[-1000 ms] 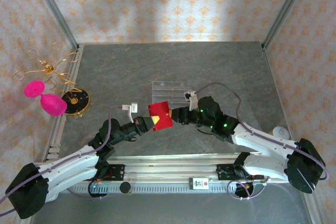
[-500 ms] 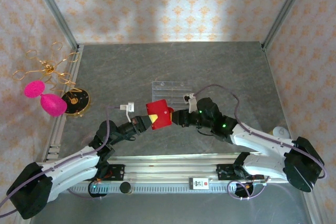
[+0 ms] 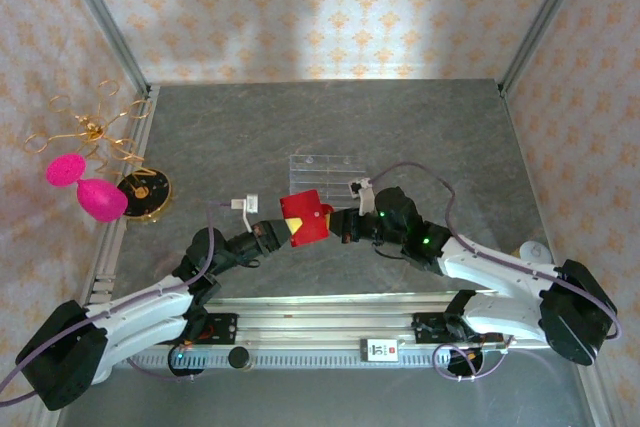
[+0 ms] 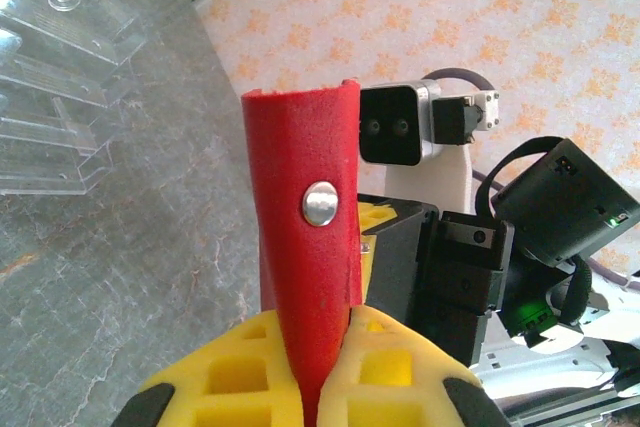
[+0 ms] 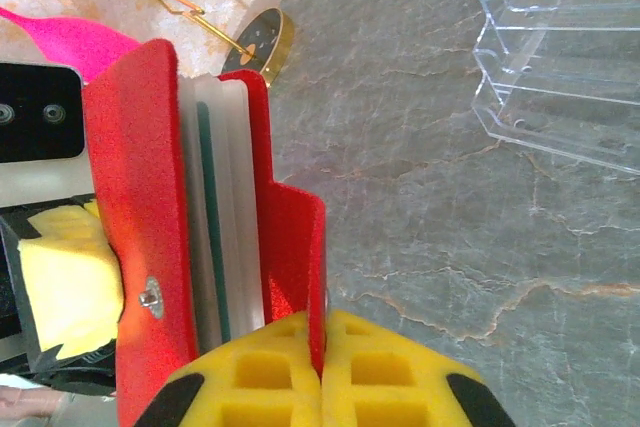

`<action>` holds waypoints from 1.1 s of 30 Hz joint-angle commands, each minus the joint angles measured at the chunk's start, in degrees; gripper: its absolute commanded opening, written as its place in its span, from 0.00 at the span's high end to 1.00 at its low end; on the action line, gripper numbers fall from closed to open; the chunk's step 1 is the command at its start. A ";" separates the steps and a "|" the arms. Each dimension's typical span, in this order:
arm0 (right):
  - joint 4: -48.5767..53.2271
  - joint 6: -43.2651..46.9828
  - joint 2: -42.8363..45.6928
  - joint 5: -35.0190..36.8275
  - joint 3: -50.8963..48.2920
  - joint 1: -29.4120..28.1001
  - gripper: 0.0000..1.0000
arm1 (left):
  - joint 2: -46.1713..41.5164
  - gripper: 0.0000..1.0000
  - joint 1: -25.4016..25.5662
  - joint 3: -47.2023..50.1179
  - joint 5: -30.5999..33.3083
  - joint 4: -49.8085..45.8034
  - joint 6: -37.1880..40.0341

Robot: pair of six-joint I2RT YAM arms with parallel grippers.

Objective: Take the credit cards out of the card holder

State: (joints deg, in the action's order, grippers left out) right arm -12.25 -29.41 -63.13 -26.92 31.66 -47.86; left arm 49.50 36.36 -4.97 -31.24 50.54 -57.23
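Jaws pinch the card holder (image 3: 305, 219) — both arms angled inward.

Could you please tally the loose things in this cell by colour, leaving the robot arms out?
Red: 1, the wallet
Clear: 1, the slotted tray
Pink: 1, the stemmed goblet
Gold: 1, the wire stand
Total: 4. The cards tucked in the wallet show edge-on and are left uncounted.

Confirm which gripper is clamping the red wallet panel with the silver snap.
The left gripper: its yellow pads clamp the card holder panel bearing the silver snap. The right gripper pinches the shorter flap beyond the credit cards.
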 commanded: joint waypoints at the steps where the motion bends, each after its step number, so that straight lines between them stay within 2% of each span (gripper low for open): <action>1: 2.98 -0.69 2.22 5.58 0.60 -0.36 1.00 | 0.55 0.94 -0.08 -0.04 -0.82 -1.39 -0.06; 2: 4.82 -1.22 2.44 6.75 0.85 -0.39 1.00 | 0.98 0.87 -0.06 -0.04 -0.14 -2.77 0.01; 4: 7.83 -1.65 2.18 7.94 1.17 -0.68 1.00 | 2.28 0.62 -0.08 -0.53 1.00 -6.58 0.56; 5: 9.53 -1.98 1.86 8.93 1.37 -1.21 1.00 | 3.33 0.56 -0.06 -1.06 1.48 -9.17 1.09; 8: 14.12 -2.56 1.01 12.00 2.19 -3.32 1.00 | 6.13 0.50 -0.08 -1.09 2.59 -11.78 1.55; 15: 24.75 -3.82 -4.21 19.80 9.44 -8.38 1.00 | 5.26 0.47 -0.08 -3.27 10.67 -24.14 6.94; 20: 25.56 -4.69 -12.87 21.75 13.78 -10.48 1.00 | 2.57 0.43 -0.18 -3.01 13.49 -24.96 8.26; 26: 29.58 -6.08 -13.34 28.77 14.58 -9.98 1.00 | 4.30 0.43 -0.11 -2.96 8.83 -20.94 9.61; 33: 31.66 -8.30 -17.03 33.75 7.58 -4.97 1.00 | 9.80 0.48 1.17 -7.03 6.68 -20.25 12.58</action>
State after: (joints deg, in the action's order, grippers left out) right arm 16.10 -36.01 -77.52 1.41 41.78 -53.54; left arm 58.15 36.69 -9.50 -23.03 27.90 -47.27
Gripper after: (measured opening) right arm 0.041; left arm 0.523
